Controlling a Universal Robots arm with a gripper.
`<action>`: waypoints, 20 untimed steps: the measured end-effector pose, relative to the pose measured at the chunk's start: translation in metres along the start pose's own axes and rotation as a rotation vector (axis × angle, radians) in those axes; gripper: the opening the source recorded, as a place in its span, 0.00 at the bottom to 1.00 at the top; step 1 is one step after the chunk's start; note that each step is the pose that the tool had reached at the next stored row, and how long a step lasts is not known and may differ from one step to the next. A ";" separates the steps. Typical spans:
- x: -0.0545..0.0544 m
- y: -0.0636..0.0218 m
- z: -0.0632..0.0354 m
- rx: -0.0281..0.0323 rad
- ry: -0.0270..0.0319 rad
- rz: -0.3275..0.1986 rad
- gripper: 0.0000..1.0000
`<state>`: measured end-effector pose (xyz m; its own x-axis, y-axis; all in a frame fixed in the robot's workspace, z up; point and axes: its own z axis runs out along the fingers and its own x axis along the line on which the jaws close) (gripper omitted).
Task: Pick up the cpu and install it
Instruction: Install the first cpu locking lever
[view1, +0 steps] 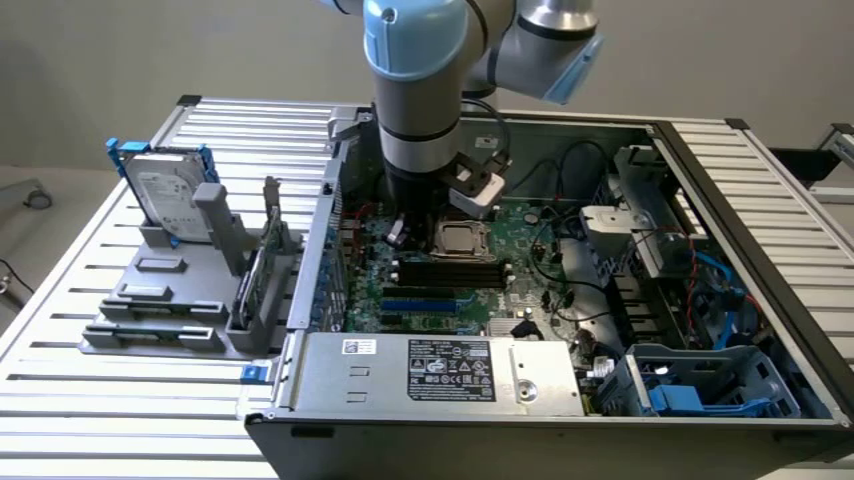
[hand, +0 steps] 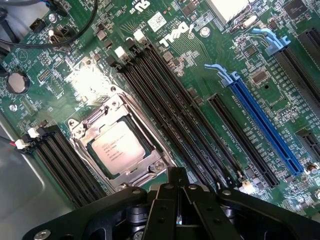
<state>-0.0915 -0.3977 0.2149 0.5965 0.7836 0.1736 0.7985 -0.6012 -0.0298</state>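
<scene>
The cpu (hand: 119, 148), a small square chip with a pale silvery top, lies flat inside the metal-framed socket (hand: 81, 126) on the green motherboard (hand: 165, 30). In the exterior view the cpu (view1: 461, 238) sits mid-board inside the open computer case. My gripper (hand: 177, 176) hovers just above the board beside the socket, fingers shut together with nothing between them. Seen from the exterior view, the gripper (view1: 400, 228) hangs under the arm, just to the left of the socket.
Black memory slots (hand: 165, 105) and blue card slots (hand: 267, 125) run beside the socket. A hard drive (view1: 171, 190) stands in a grey fixture (view1: 160, 310) on the slatted table. The power supply (view1: 441, 368) and cables (view1: 707, 280) crowd the case.
</scene>
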 end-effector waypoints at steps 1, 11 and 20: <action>0.000 -0.0001 -0.0014 -0.0001 0.0000 0.001 0.11; 0.003 -0.0009 -0.0152 -0.0031 -0.0038 0.002 0.11; 0.010 -0.0012 -0.0317 -0.0050 -0.0061 0.002 0.11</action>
<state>-0.0890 -0.3941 0.2478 0.5985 0.7834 0.1676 0.7970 -0.6035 -0.0252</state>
